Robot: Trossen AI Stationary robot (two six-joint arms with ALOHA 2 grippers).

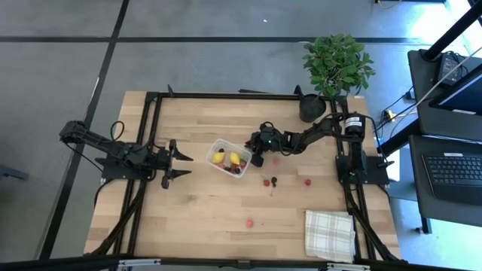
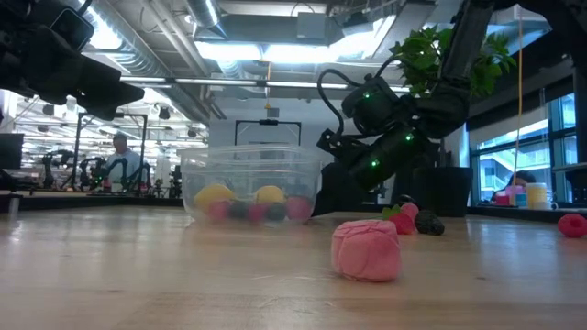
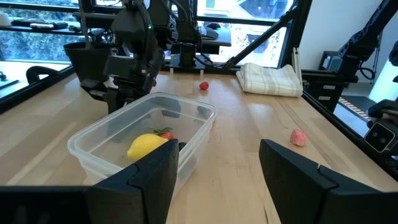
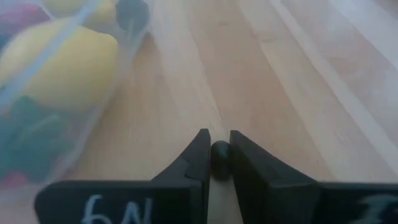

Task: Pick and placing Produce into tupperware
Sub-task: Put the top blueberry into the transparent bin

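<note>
The clear tupperware (image 1: 230, 159) stands at mid-table and holds two yellow lemon-shaped pieces (image 1: 218, 157) and some red and dark berries (image 1: 236, 169). My right gripper (image 4: 219, 163) is low beside the tub's right side (image 1: 257, 158), shut on a small dark berry (image 4: 219, 157). Loose produce lies on the wood: a red and a dark piece (image 1: 269, 181), a red one (image 1: 307, 181) and a pink one (image 1: 249, 223). My left gripper (image 1: 181, 162) waits open to the left of the tub, and the left wrist view shows nothing between its fingers (image 3: 214, 168). My right gripper pinches the small dark berry (image 4: 219, 157) between its two fingers, at their free ends. The fingers slant downward from the table's right side toward the tub. The berry sits just at the tabletop beside the tub's wall; I cannot tell whether it is lifted clear.
A green potted plant (image 1: 335, 64) stands at the far right corner. A checked white cloth (image 1: 329, 233) lies at the near right. Another red piece (image 1: 276, 159) lies under my right arm. Bare wood stretches along the near side and the left.
</note>
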